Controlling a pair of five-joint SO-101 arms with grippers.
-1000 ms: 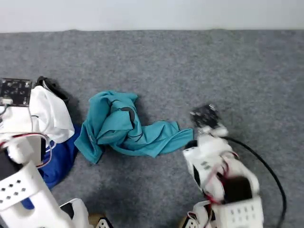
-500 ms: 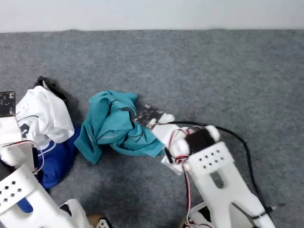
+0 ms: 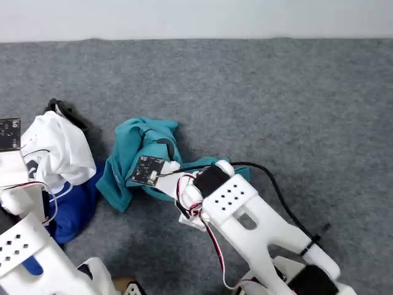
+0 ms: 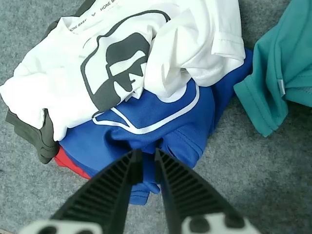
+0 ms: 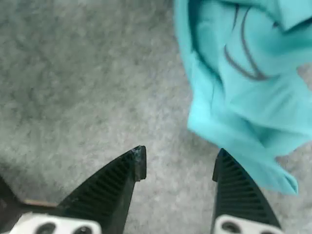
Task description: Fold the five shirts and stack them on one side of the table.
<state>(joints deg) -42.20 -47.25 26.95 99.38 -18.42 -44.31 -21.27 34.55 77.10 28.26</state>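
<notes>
A crumpled teal shirt (image 3: 138,153) lies mid-table on the grey carpet. The right arm (image 3: 227,200) stretches over its near part. In the right wrist view my right gripper (image 5: 180,158) is open above bare carpet, with the teal shirt (image 5: 243,87) just beyond one fingertip. At the left edge a pile holds a white printed shirt (image 3: 55,147), a blue shirt (image 3: 77,206) and a black shirt (image 3: 67,114). My left gripper (image 4: 146,158) hangs shut over the blue shirt (image 4: 165,122), below the white shirt (image 4: 122,53). A red shirt (image 4: 70,163) peeks out beneath the pile.
Grey carpet (image 3: 295,98) covers the table, open at the back and right. A pale wall (image 3: 196,18) runs along the far edge. The right arm's black cable (image 3: 288,212) trails over the near right. The left arm's base (image 3: 31,252) stands at the near left corner.
The right arm has swung from the near right leftwards across the table and now reaches over the teal shirt. The left arm has barely shifted.
</notes>
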